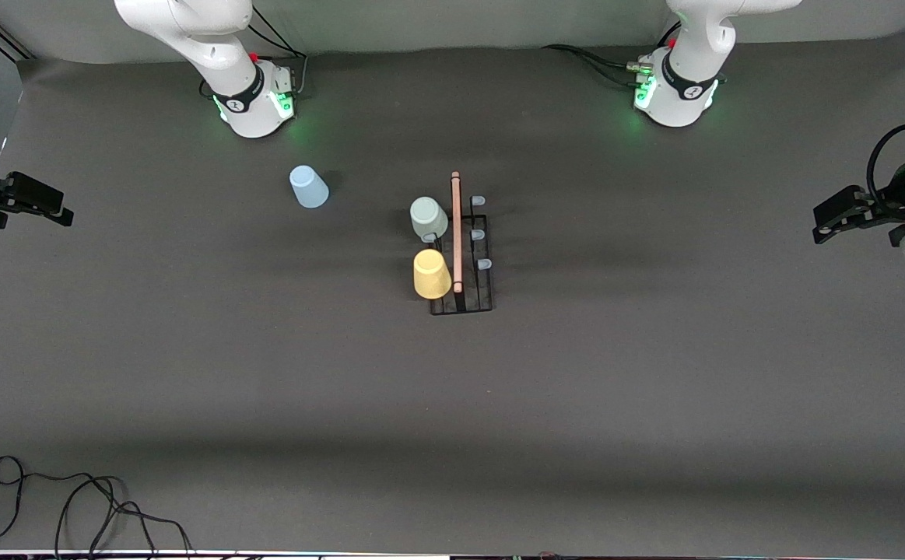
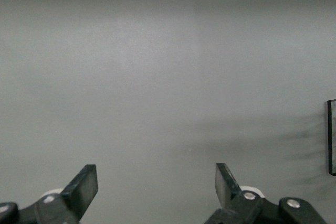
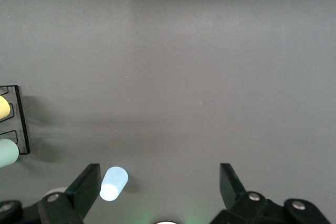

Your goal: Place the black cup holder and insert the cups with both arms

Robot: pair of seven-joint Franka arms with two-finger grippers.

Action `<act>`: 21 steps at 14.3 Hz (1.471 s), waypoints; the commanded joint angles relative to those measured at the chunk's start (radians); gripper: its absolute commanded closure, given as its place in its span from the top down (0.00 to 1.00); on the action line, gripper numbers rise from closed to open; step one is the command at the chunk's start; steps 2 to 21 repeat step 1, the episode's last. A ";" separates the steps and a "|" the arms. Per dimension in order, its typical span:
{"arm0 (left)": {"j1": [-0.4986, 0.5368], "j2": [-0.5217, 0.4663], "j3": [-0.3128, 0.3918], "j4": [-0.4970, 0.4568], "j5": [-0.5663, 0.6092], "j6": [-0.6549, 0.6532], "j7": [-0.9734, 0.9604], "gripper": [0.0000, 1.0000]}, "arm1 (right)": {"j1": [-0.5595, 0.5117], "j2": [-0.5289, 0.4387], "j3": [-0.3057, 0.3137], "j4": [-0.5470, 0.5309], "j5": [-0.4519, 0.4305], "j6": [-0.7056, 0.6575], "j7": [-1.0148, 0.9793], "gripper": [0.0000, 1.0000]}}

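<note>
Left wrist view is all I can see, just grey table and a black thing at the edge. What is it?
Observer: That's the black cup holder, standing in the middle of the table.
Operator: Any cups on it?
Observer: Two: the mint green cup and the yellow cup, on its side facing the right arm's end.
Operator: Where's the blue one?
Observer: The light blue cup is on the table toward the right arm's base, apart from the holder.
</note>
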 commanded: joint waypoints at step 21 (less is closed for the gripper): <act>-0.011 -0.009 0.004 -0.001 0.007 -0.015 -0.015 1.00 | -0.006 -0.005 0.008 0.008 -0.020 0.001 -0.006 1.00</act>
